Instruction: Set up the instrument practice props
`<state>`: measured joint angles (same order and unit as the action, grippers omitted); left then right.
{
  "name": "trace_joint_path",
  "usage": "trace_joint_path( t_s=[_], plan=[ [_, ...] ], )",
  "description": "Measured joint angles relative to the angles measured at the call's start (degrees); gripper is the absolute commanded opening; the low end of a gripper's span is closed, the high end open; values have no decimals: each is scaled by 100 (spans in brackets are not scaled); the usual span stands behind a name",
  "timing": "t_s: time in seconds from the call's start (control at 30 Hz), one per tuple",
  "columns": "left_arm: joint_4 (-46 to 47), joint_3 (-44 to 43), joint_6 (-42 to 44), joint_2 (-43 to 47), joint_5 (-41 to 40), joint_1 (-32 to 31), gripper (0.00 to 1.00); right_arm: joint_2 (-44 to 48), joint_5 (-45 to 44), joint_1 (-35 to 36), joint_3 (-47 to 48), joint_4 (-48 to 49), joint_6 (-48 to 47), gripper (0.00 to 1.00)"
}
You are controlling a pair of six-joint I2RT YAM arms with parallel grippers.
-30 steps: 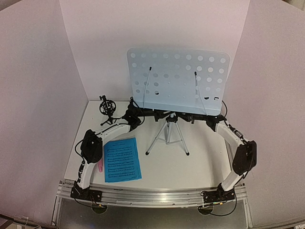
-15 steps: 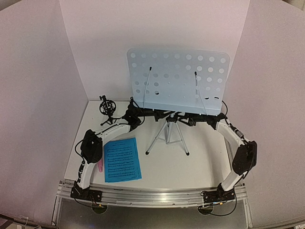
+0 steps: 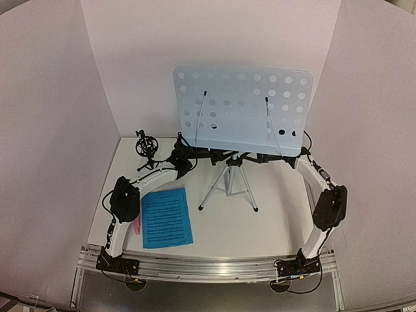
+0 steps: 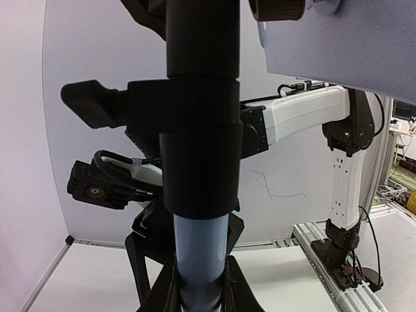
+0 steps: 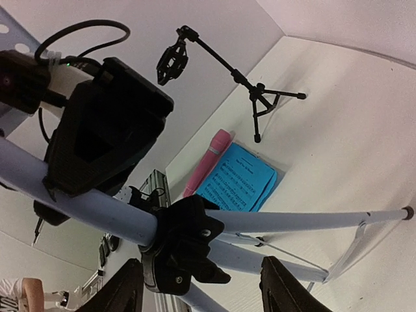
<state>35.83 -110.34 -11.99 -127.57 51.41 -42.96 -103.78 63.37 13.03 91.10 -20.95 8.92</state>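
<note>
White table (image 3: 279, 218) | left end effector (image 4: 200, 289) grips stand (image 3: 240, 110) | right end effector (image 5: 207, 286) wide | pages (image 3: 166, 218) illegible

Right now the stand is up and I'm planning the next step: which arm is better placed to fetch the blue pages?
Probably right: the right gripper stands open and free, while the left gripper is clamped on the stand tube, steadying it. The sheet-music pages lie nearer the left base, though.

music stand (image 3: 242, 107) upright, far centre: pale-blue perforated desk tilted back, silver tripod legs (image 3: 229, 185) spread. blue sheet-music pages (image 3: 166, 218) flat, near left, pink microphone (image 3: 137, 226) just beside their left edge. black mic mount (image 3: 147, 148) standing far left.
</note>
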Motion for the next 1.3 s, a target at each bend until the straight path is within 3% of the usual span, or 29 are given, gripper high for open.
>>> trace_joint_path(
  t_s=[0.23,0.43,0.63,0.77,0.87,0.93,1.0,1.17,1.3],
  plan=[
    [0,-2,-2,0,-1,3,0,-177,599,-51,51,-18,-877,51],
    [-3,-2,-2,0,-1,3,0,-224,765,-34,51,-26,-943,40],
    [-21,-4,4,0,-2,7,0,-381,763,40,176,1,-839,36],
    [-44,-21,7,0,-10,7,0,-512,761,62,254,31,-712,21],
    [-51,-22,9,0,-18,7,0,-568,852,65,339,42,-576,16],
    [-59,-24,11,-2,-14,18,0,-574,838,77,350,56,-498,8],
    [-70,-26,13,-2,-16,18,0,-572,808,78,345,57,-381,0],
    [-89,-31,50,0,-12,22,0,-572,759,89,301,122,432,0],
    [-133,-33,196,0,8,31,0,-478,683,102,91,360,1757,0]
  ],
)
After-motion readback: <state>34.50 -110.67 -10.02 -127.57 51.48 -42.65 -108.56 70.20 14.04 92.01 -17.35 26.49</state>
